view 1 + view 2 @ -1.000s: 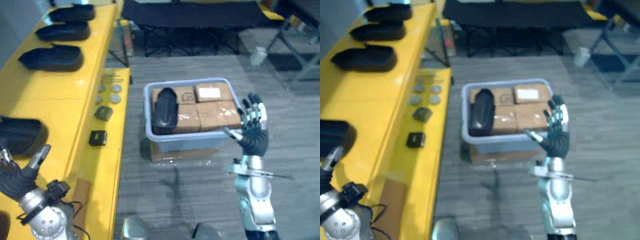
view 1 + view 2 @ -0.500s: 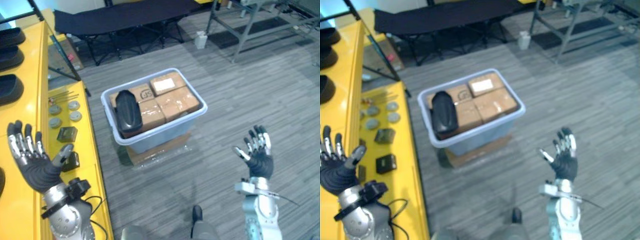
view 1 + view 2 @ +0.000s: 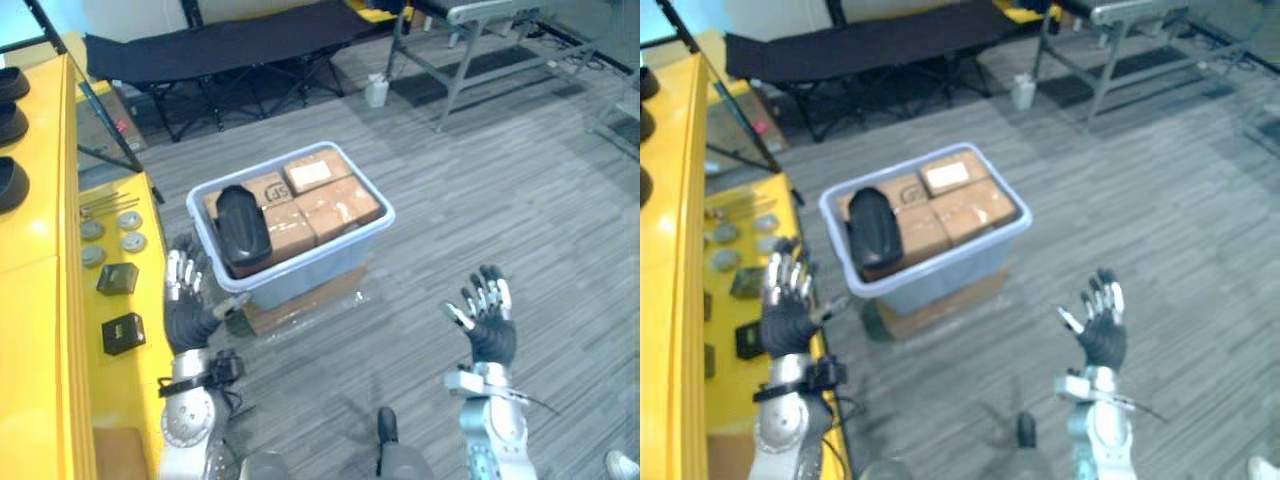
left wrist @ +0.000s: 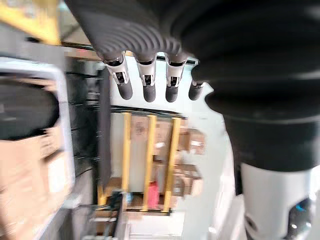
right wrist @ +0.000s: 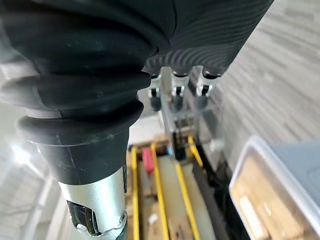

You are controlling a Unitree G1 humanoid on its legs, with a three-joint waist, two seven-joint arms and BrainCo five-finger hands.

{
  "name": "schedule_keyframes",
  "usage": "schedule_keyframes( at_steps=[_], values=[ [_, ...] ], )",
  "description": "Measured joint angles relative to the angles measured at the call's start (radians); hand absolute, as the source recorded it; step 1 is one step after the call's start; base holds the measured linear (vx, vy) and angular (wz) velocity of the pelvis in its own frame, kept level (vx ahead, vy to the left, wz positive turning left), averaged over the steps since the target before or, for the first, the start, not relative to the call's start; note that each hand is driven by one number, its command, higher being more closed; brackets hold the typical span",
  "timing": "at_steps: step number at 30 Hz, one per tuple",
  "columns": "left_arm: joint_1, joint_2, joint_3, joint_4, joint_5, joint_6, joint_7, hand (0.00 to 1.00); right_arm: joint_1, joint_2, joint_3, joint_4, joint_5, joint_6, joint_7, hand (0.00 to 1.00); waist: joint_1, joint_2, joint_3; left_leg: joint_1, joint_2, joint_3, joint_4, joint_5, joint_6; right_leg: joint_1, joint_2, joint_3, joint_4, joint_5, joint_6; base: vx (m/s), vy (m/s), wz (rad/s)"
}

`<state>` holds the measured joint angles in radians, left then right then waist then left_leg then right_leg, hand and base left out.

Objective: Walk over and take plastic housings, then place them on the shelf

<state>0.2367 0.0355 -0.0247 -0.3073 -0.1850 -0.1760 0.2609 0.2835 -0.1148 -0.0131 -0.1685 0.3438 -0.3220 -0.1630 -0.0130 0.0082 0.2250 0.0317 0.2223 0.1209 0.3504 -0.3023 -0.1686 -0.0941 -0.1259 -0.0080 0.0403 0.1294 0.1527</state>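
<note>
- A pale blue plastic bin [image 3: 312, 272] is seen on the grey striped floor, in the middle of the frame, resting on a cardboard box.
- The bin is packed with brown cardboard boxes [image 3: 335, 205].
- One black plastic housing [image 3: 243, 226] is laid on top of the boxes at the bin's left end, its long side running from front to back.
- A yellow shelf [image 3: 40, 300] is seen along the left edge of the frame, with more black housings [image 3: 10, 183] lined up at its upper left.
- Small black blocks [image 3: 123, 332] and round discs [image 3: 128, 220] are set out near the shelf's right edge.
- The left hand [image 3: 186, 312] is held upright at lower left, just beside the bin's near left corner, fingers straight and nothing grasped.
- The right hand [image 3: 490, 335] is raised at lower right, well apart from the bin, fingers spread and nothing held.
- A black folding cot [image 3: 230, 45] is seen across the top of the frame.
</note>
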Motion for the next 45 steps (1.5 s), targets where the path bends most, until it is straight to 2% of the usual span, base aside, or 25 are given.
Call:
schedule_keyframes(
  at_steps=[5, 7, 8, 9, 10, 12, 13, 14, 17, 19, 23, 24, 26, 28, 29, 30, 31, 33, 36, 39, 40, 41, 42, 43, 45],
  values=[
    [-0.074, 0.043, -0.061, 0.300, -0.013, 0.055, 0.046, 0.00, -0.009, -0.032, -0.036, 0.026, 0.019, -0.015, 0.061, 0.00, -0.004, 0.002, 0.000, 0.001, -0.002, 0.006, 0.011, -0.032, 0.008, -0.052, 0.001, 0.007, 0.072, -0.045, -0.006, -0.09, 0.013, -0.21],
    [-0.044, 0.035, -0.056, 0.435, -0.009, 0.097, 0.076, 0.00, -0.017, -0.041, -0.033, 0.025, 0.059, -0.018, 0.102, 0.00, 0.000, 0.024, 0.006, 0.010, 0.029, 0.029, 0.017, -0.046, 0.050, -0.122, 0.011, -0.067, 0.270, -0.121, -0.054, 0.05, -0.079, -0.33],
    [-0.014, 0.038, -0.043, 0.472, -0.008, 0.114, 0.080, 0.00, -0.015, -0.045, -0.031, 0.024, 0.077, -0.018, 0.118, 0.00, 0.001, 0.007, 0.009, -0.013, 0.027, 0.008, 0.120, -0.042, 0.118, -0.133, 0.011, -0.081, 0.336, -0.198, -0.078, 0.09, -0.089, -0.09],
    [0.020, 0.030, -0.029, 0.510, -0.008, 0.135, 0.081, 0.00, -0.017, -0.055, -0.031, 0.029, 0.078, -0.017, 0.127, 0.00, 0.008, 0.026, 0.025, -0.083, 0.033, -0.043, 0.280, -0.022, 0.193, -0.125, 0.016, -0.091, 0.361, -0.231, -0.077, 0.09, -0.130, -0.03],
    [0.096, 0.024, -0.007, 0.564, -0.019, 0.165, 0.079, 0.00, -0.017, -0.069, -0.020, 0.032, 0.080, -0.017, 0.137, 0.00, 0.029, 0.044, 0.035, -0.187, 0.042, -0.104, 0.490, 0.103, 0.296, -0.084, 0.035, -0.100, 0.347, -0.243, -0.091, 0.08, -0.145, -0.02],
    [0.160, 0.015, 0.033, 0.633, -0.085, 0.193, 0.069, 0.00, -0.018, -0.067, -0.012, 0.037, 0.087, -0.020, 0.142, 0.00, 0.046, 0.063, 0.052, -0.244, 0.035, -0.162, 0.584, 0.189, 0.212, -0.028, 0.036, -0.114, 0.294, -0.244, -0.097, 0.19, -0.049, 0.15],
    [0.186, 0.007, 0.074, 0.717, -0.088, 0.213, 0.042, 0.00, -0.033, -0.059, -0.011, 0.065, 0.094, -0.027, 0.136, 0.00, 0.056, 0.068, 0.057, -0.265, -0.021, -0.185, 0.542, 0.113, 0.126, -0.004, 0.009, -0.128, 0.284, -0.244, -0.098, 0.23, 0.026, 0.59],
    [0.206, -0.007, 0.118, 0.808, -0.088, 0.223, 0.015, 0.00, -0.064, -0.065, -0.001, 0.112, 0.095, -0.025, 0.124, 0.00, 0.060, 0.068, 0.058, -0.279, -0.080, -0.189, 0.408, 0.077, 0.101, 0.014, -0.018, -0.139, 0.276, -0.246, -0.098, 0.16, 0.018, 0.61],
    [0.258, -0.009, 0.162, 0.998, -0.092, 0.214, -0.060, 0.00, -0.155, -0.064, 0.043, 0.225, 0.068, -0.019, 0.073, 0.00, 0.103, 0.076, 0.061, -0.273, -0.138, -0.194, 0.085, 0.115, 0.053, 0.035, -0.040, -0.159, 0.292, -0.284, -0.071, 0.14, 0.077, 0.22],
    [0.286, -0.010, 0.179, 1.111, -0.083, 0.188, -0.126, 0.00, -0.185, -0.054, 0.055, 0.264, 0.029, -0.016, 0.059, 0.00, 0.141, 0.066, 0.063, -0.261, -0.150, -0.189, 0.065, 0.184, 0.056, 0.033, -0.057, -0.149, 0.345, -0.334, -0.043, 0.20, 0.188, -0.07],
    [0.253, -0.012, 0.219, 1.147, -0.064, 0.116, -0.201, 0.00, -0.212, -0.044, 0.064, 0.270, 0.015, -0.015, 0.081, 0.00, 0.162, 0.004, 0.072, -0.294, -0.234, -0.173, 0.180, 0.074, 0.128, 0.073, -0.131, -0.159, 0.350, -0.369, 0.001, 0.21, 0.228, 0.12],
    [0.239, -0.008, 0.226, 1.139, -0.066, 0.103, -0.201, 0.00, -0.217, -0.043, 0.067, 0.270, 0.016, -0.014, 0.085, 0.00, 0.166, -0.006, 0.073, -0.297, -0.238, -0.163, 0.181, 0.063, 0.143, 0.053, -0.141, -0.151, 0.401, -0.389, -0.014, 0.24, 0.130, 0.09],
    [0.193, 0.014, 0.252, 1.094, -0.081, 0.063, -0.203, 0.00, -0.224, -0.026, 0.091, 0.274, 0.016, -0.003, 0.095, 0.00, 0.167, -0.047, 0.073, -0.297, -0.256, -0.162, 0.216, 0.025, 0.187, -0.041, -0.153, -0.133, 0.803, -0.404, -0.017, 0.37, 0.088, 0.12],
    [0.187, 0.046, 0.254, 1.008, -0.080, 0.036, -0.187, 0.00, -0.233, -0.004, 0.140, 0.287, -0.006, 0.004, 0.090, 0.00, 0.168, -0.099, 0.043, -0.265, -0.279, -0.151, 0.217, -0.006, 0.190, -0.031, -0.173, -0.163, 0.863, -0.311, -0.074, 0.44, 0.024, -0.11],
    [0.184, 0.042, 0.248, 0.982, -0.080, 0.034, -0.180, 0.00, -0.241, -0.005, 0.147, 0.287, -0.008, 0.004, 0.087, 0.00, 0.167, -0.097, 0.045, -0.246, -0.274, -0.150, 0.212, -0.012, 0.191, -0.030, -0.167, -0.166, 0.877, -0.284, -0.104, 0.39, 0.019, -0.17],
    [0.168, 0.030, 0.231, 0.938, -0.080, 0.022, -0.166, 0.00, -0.251, -0.006, 0.151, 0.287, -0.026, 0.004, 0.076, 0.00, 0.165, -0.065, 0.064, -0.201, -0.258, -0.158, 0.194, -0.023, 0.197, -0.043, -0.160, -0.172, 0.916, -0.273, -0.120, 0.34, 0.007, -0.09],
    [0.136, 0.031, 0.213, 0.916, -0.080, 0.005, -0.145, 0.00, -0.254, -0.008, 0.151, 0.286, -0.051, 0.004, 0.066, 0.00, 0.165, -0.047, 0.075, -0.160, -0.246, -0.191, 0.167, -0.026, 0.199, -0.055, -0.147, -0.187, 0.896, -0.372, -0.116, 0.32, -0.007, 0.03],
    [0.081, 0.036, 0.200, 0.887, -0.080, -0.021, -0.120, 0.00, -0.248, -0.019, 0.144, 0.261, -0.084, 0.004, 0.047, 0.00, 0.157, -0.015, 0.076, -0.132, -0.219, -0.244, 0.118, -0.024, 0.195, -0.102, -0.104, -0.201, 0.755, -0.439, -0.120, 0.27, -0.059, 0.37],
    [-0.004, 0.043, 0.198, 0.864, -0.082, -0.077, -0.108, 0.00, -0.232, -0.048, 0.048, 0.163, -0.085, 0.002, 0.028, 0.00, 0.108, 0.002, 0.076, -0.135, -0.209, -0.402, 0.093, -0.024, 0.167, -0.179, -0.074, -0.058, 0.540, -0.425, -0.074, 0.25, -0.151, 1.31],
    [-0.035, 0.062, 0.197, 0.862, -0.093, -0.082, -0.106, 0.00, -0.202, -0.054, -0.064, 0.091, -0.087, 0.004, -0.004, 0.00, 0.079, -0.010, 0.066, -0.133, -0.198, -0.537, 0.114, -0.053, 0.090, -0.167, -0.067, 0.080, 0.431, -0.354, -0.001, 0.31, -0.451, 1.92],
    [-0.024, 0.087, 0.199, 0.857, -0.090, -0.073, -0.103, 0.00, -0.194, -0.053, -0.086, 0.073, -0.087, 0.005, -0.013, 0.00, 0.082, -0.051, 0.045, -0.132, -0.199, -0.571, 0.113, -0.067, 0.047, -0.154, -0.074, 0.090, 0.364, -0.239, 0.018, 0.23, -0.449, 1.34],
    [-0.020, 0.093, 0.204, 0.858, -0.090, -0.068, -0.100, 0.00, -0.195, -0.063, -0.091, 0.066, -0.087, 0.005, -0.013, 0.00, 0.083, -0.061, 0.040, -0.130, -0.195, -0.581, 0.114, -0.077, 0.020, -0.141, -0.077, 0.077, 0.367, -0.278, 0.066, 0.27, -0.577, 1.22],
    [-0.011, 0.044, 0.223, 0.854, -0.093, -0.049, -0.086, 0.00, -0.228, -0.122, -0.101, 0.067, -0.085, 0.016, -0.013, 0.00, 0.094, -0.001, 0.051, -0.127, -0.116, -0.587, 0.109, -0.071, -0.020, -0.110, -0.024, 0.013, 0.387, -0.290, 0.035, 0.21, -0.534, 0.88],
    [0.028, 0.004, 0.224, 0.828, -0.093, -0.039, -0.086, 0.00, -0.254, -0.165, -0.105, 0.066, -0.083, 0.020, -0.014, 0.00, 0.098, 0.011, 0.047, -0.135, -0.079, -0.571, 0.074, -0.019, -0.054, -0.104, -0.003, -0.028, 0.387, -0.302, 0.004, 0.20, -0.569, 0.68],
    [0.072, -0.035, 0.226, 0.820, -0.093, -0.038, -0.082, 0.00, -0.283, -0.198, -0.115, 0.067, -0.079, 0.021, -0.034, 0.00, 0.099, 0.018, 0.049, -0.138, -0.050, -0.548, 0.022, 0.063, -0.052, -0.099, 0.005, -0.077, 0.388, -0.317, -0.024, 0.13, -0.443, 0.58]
  ],
)
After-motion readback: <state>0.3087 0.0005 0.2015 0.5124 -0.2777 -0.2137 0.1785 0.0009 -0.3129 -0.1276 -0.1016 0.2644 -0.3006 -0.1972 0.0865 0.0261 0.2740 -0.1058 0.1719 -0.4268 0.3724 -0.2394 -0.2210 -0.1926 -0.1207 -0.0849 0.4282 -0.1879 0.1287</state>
